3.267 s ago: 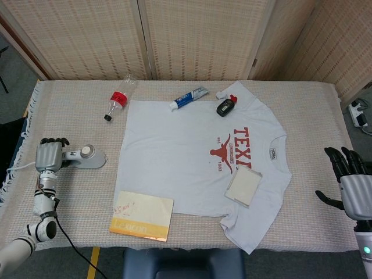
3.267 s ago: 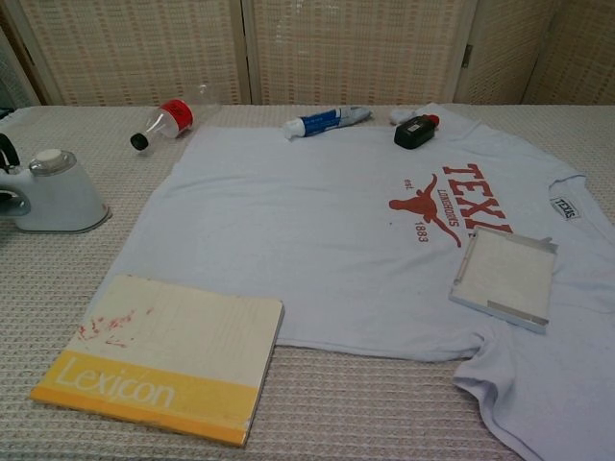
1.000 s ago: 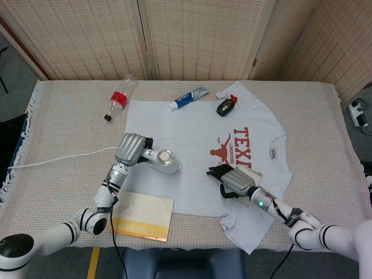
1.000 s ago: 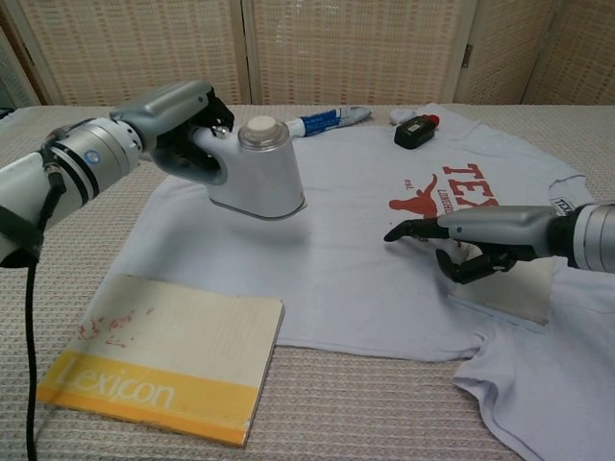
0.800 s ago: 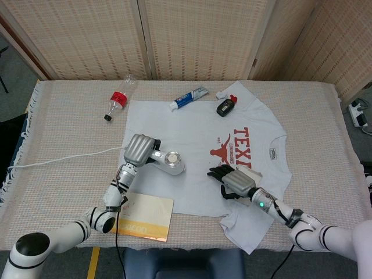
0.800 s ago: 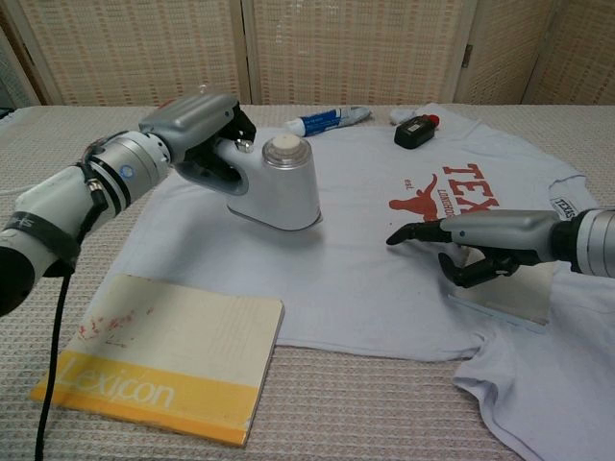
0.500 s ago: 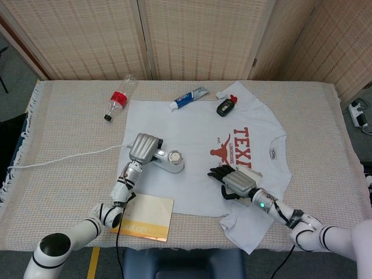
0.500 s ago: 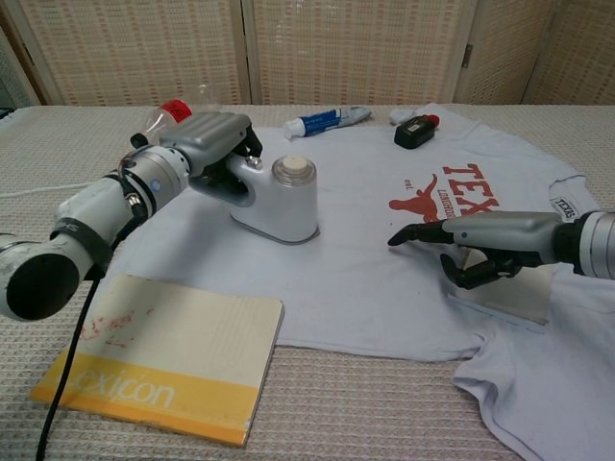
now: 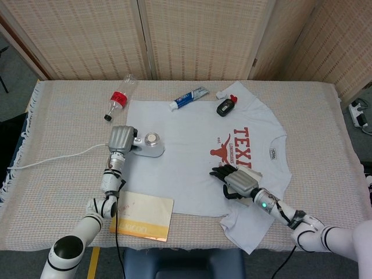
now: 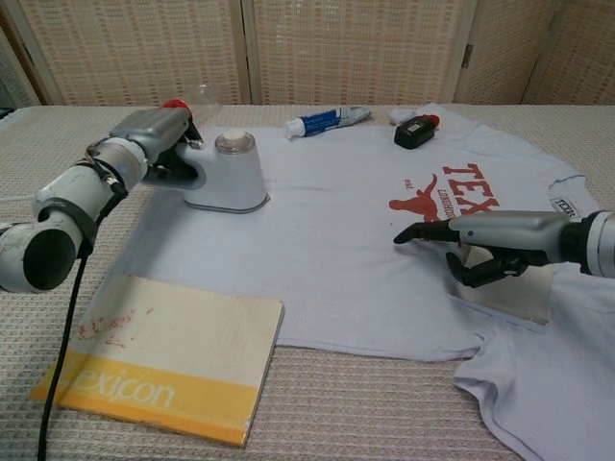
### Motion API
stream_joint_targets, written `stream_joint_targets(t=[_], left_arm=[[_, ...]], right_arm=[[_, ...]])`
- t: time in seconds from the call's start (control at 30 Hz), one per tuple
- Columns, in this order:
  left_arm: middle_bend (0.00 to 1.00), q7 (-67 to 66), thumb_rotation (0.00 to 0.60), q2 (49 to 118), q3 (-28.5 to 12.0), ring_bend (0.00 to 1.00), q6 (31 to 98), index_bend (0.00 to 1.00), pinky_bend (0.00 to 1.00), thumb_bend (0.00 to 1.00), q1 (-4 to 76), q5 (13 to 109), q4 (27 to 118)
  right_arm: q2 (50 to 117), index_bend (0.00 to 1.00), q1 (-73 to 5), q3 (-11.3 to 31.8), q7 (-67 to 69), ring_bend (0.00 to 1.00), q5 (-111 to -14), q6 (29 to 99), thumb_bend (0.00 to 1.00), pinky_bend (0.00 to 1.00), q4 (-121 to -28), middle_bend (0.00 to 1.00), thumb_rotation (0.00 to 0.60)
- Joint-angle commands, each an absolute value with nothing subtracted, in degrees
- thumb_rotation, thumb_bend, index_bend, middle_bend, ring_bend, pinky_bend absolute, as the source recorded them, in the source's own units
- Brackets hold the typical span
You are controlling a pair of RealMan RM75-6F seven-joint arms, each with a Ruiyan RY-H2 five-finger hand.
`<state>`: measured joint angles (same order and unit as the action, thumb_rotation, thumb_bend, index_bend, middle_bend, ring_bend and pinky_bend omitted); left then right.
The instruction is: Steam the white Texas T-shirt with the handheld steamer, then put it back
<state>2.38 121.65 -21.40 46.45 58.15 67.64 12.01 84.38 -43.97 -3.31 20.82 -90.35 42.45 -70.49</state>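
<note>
Nearest the robot, a yellow Lexicon book lies flat on the table, its far right corner overlapping the lower edge of the white Texas T-shirt. Just beyond it on the right side, the right hand rests on the shirt below the red longhorn print, some fingers stretched out flat toward the middle of the shirt and the others curled under; it grasps nothing. A flat square white-and-metal panel lies on the shirt directly beneath and behind that hand. Farther back on the left, the left hand is wrapped around the handle of the handheld steamer, which stands upright with its base on the shirt's left edge, the hem. Its white cord trails off to the left across the woven cloth of the table. At the far edge of the shirt lie a toothpaste tube and a small black device with a red end, both touching the fabric. A clear bottle with a red label lies on its side just off the shirt's far left corner.
</note>
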Motion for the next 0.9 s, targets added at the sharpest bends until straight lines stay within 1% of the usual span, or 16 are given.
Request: stream_joint_targets(t=[0.03, 0.17, 0.3, 0.43, 0.57, 0.73, 0.9], left_arm=[[1.0, 2.6, 0.6, 120.8, -22.5, 0.9, 45.3, 0.87, 0.69, 0.36, 56.9, 66.2, 9.9], [1.0, 3.9, 0.6, 118.9, -23.0, 0.89, 45.5, 0.87, 0.69, 0.36, 55.3, 65.5, 9.6], [1.0, 9.5, 0.6, 116.5, -22.4, 0.89, 49.3, 0.87, 0.69, 0.36, 53.4, 66.5, 12.4], [1.0, 14.3, 0.6, 114.0, -19.2, 0.89, 55.8, 0.87, 0.69, 0.36, 51.3, 70.5, 17.3], [1.0, 15.1, 0.6, 112.9, -15.9, 0.89, 61.5, 0.87, 0.69, 0.36, 50.1, 74.5, 22.6], [1.0, 12.1, 0.6, 113.7, -12.5, 0.89, 64.8, 0.87, 0.69, 0.36, 49.6, 78.2, 28.1], [1.0, 8.4, 0.6, 115.8, -10.1, 0.89, 65.9, 0.87, 0.69, 0.36, 49.4, 80.5, 29.0]], right_arm=[[84.4, 0.0, -44.0, -3.3, 20.8, 0.0, -90.2, 42.4, 0.88, 0.0, -70.5, 0.0, 0.265], [84.4, 0.0, -44.2, -3.4, 20.7, 0.0, -90.1, 42.3, 0.88, 0.0, -70.5, 0.0, 0.264], [84.3, 0.0, -44.3, -3.5, 20.8, 0.0, -90.3, 42.6, 0.88, 0.0, -70.7, 0.0, 0.266], [84.2, 0.0, -44.2, -3.9, 20.7, 0.0, -90.6, 43.2, 0.88, 0.0, -71.0, 0.0, 0.263], [84.0, 0.0, -44.0, -4.1, 20.6, 0.0, -90.6, 43.5, 0.88, 0.0, -71.4, 0.0, 0.264], [84.0, 0.0, -43.8, -4.3, 19.9, 0.0, -90.3, 43.6, 0.88, 0.0, -71.6, 0.0, 0.262], [84.1, 0.0, -43.8, -4.5, 19.3, 0.0, -90.2, 43.4, 0.88, 0.0, -71.7, 0.0, 0.262]])
